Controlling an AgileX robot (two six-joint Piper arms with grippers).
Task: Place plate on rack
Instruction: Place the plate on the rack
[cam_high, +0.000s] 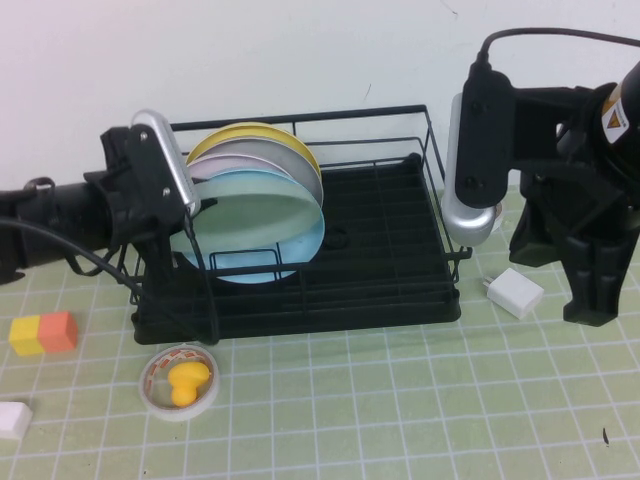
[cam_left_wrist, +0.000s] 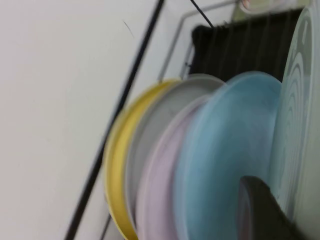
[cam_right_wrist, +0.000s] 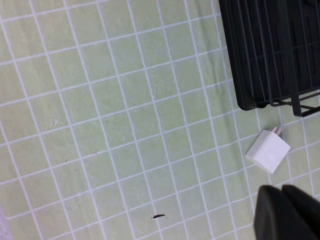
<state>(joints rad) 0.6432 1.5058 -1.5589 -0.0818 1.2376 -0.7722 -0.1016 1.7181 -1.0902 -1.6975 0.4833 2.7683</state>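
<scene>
The plate (cam_high: 250, 215) is still held tilted in the rack (cam_high: 390, 240), frontmost of the stack, touching the blue plate (cam_high: 305, 245) behind it. The left claw (cam_high: 190, 215) sits at the plate's 9 o'clock edge; its fingers are closed on the rim. A clean finish means releasing fully and backing out toward 9 o'clock without dragging the rim. The right claw (cam_right_wrist: 285, 212) hangs closed, empty, over the tabletop (cam_high: 400, 400) near the charger (cam_high: 512, 293).
</scene>
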